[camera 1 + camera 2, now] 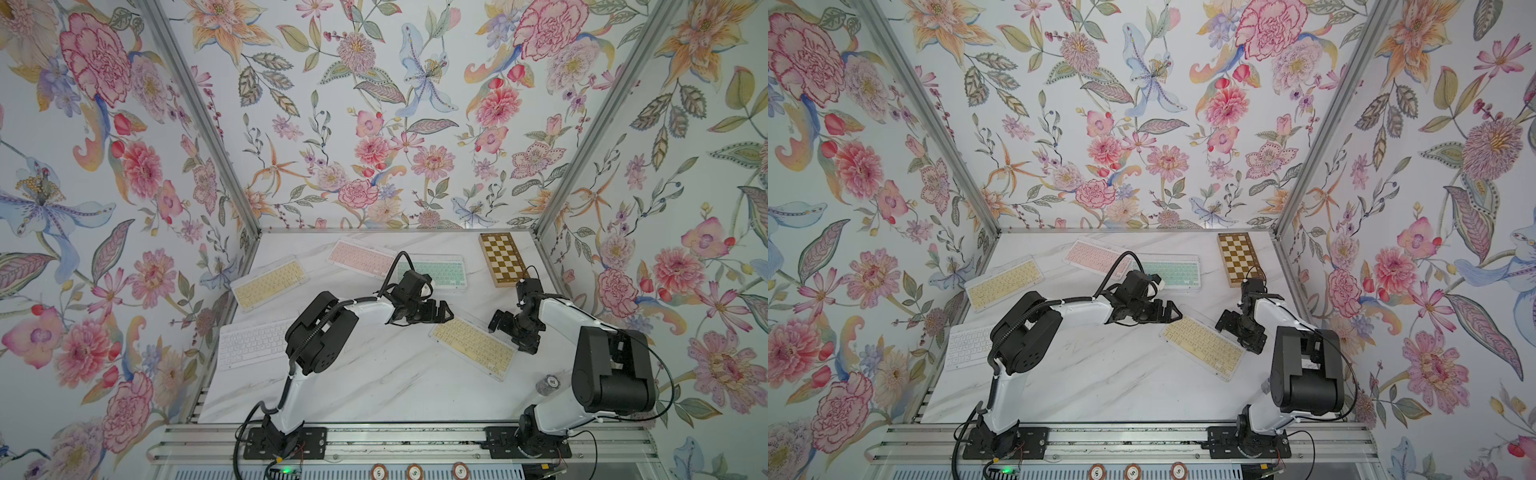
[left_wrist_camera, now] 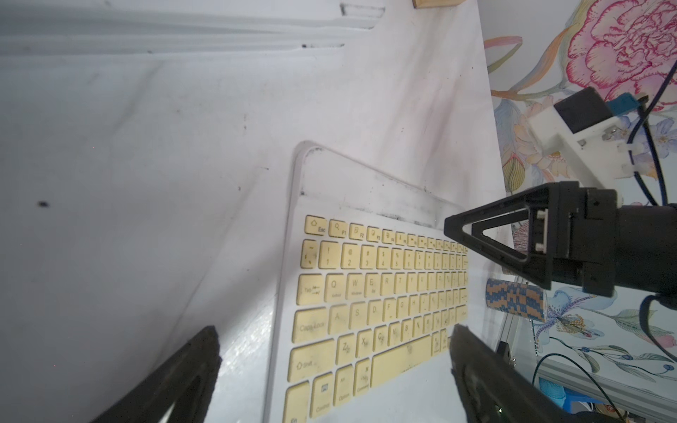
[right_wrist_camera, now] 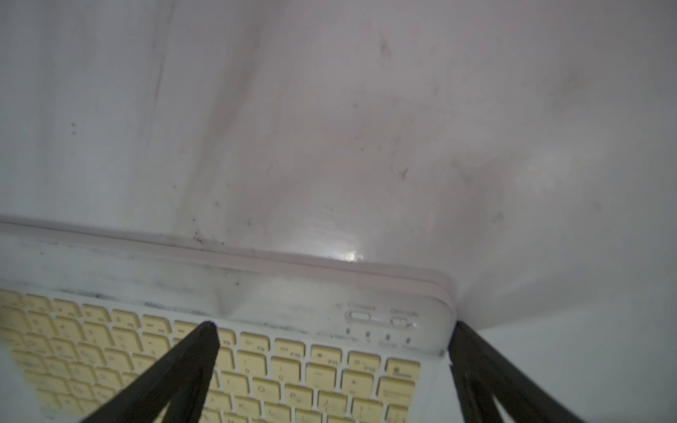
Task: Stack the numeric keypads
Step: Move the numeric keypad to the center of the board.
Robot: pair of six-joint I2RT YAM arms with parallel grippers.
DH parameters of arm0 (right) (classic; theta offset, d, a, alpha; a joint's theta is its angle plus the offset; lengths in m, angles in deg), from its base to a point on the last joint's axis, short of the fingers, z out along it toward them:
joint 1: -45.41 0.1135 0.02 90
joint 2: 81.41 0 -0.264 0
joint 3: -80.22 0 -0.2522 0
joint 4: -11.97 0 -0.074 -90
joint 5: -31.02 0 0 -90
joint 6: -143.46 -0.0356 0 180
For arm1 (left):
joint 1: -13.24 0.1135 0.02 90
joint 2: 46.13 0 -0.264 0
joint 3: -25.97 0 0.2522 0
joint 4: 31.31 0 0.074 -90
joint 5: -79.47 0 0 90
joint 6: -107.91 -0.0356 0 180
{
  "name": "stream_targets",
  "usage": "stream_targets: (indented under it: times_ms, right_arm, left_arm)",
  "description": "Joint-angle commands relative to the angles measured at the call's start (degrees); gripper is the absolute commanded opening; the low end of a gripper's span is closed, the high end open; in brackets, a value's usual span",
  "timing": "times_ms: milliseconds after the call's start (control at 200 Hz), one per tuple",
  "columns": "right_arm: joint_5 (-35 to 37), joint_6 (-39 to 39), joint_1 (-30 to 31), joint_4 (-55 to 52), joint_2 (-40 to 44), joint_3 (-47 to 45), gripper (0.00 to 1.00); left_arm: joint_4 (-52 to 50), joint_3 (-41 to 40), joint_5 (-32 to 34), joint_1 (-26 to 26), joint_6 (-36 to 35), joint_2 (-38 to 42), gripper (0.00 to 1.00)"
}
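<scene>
Straddling a corner of the slim yellow-keyed, clear-framed keypad, flat just right of the white marble desk's middle, the right jaws stood wide; the left jaws gaped too. Closing squarely on the frame, not the keys, seemed wisest.

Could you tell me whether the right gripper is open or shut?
Open: the right gripper holds its black fingers wide apart, one over the yellow-keyed white-framed keyboard, one past its corner.
</scene>
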Motion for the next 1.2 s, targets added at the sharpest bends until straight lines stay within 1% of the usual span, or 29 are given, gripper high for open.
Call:
stream_targets:
  times_ms: [0,110,190,305,455,586,671,761,836,941,1006,1101,1196]
  right_arm:
    - [-2.63,-4.1,4.36,0.8,-1.46,0.28,0.99]
    - [-5.62,-8.04,8.77,3.48,-3.11,1.61,0.99]
    - [-7.25,-10.13,11.92,5.61,-4.92,3.32,0.99]
    - [-7.4,-11.76,16.39,6.35,-9.34,8.44,0.99]
    - [-10.55,-14.91,22.41,8.93,-16.55,17.15,0.99]
    - [-12.95,-17.48,27.12,9.27,-23.99,27.62,0.99]
    - [-14.64,-18.24,29.14,9.16,-28.15,34.35,0.99]
    - [-15.56,-17.89,29.58,9.17,-29.72,37.51,0.99]
    - [-14.65,-15.61,28.92,9.23,-28.26,36.63,0.99]
    - [-14.79,-11.99,26.42,11.42,-24.57,30.5,0.99]
    - [-16.91,-11.23,23.92,16.36,-21.47,23.39,0.99]
    - [-21.78,-11.63,20.01,26.13,-17.0,13.08,0.99]
    - [-25.45,-12.38,17.12,34.26,-14.48,6.23,0.99]
  left_arm:
    - [-2.65,-2.36,0.25,0.08,-0.93,-1.47,0.99]
    - [-1.08,-5.28,-0.69,0.7,-0.07,-0.38,0.99]
    - [1.36,-9.12,-1.16,2.05,1.35,1.17,0.99]
    - [3.3,-15.23,-0.24,4.86,1.94,5.32,0.99]
    - [3.78,-21.82,0.4,9.43,1.08,10.15,0.99]
    - [3.41,-24.49,0.62,12.88,0.14,11.97,0.99]
    - [3.1,-25.02,1.02,14.44,-0.44,12.65,0.99]
    - [2.78,-24.39,1.18,15.83,-0.79,12.49,0.99]
    - [2.31,-23.57,1.29,16.67,-0.96,12.29,0.99]
    - [0.74,-21.86,1.47,16.96,-1.84,11.56,0.99]
    - [0.15,-20.89,1.33,16.96,-2.14,10.76,0.99]
    - [0.02,-19.89,1.11,16.96,-2.05,9.78,0.99]
    - [0.25,-19.36,1.25,16.96,-1.69,9.26,0.99]
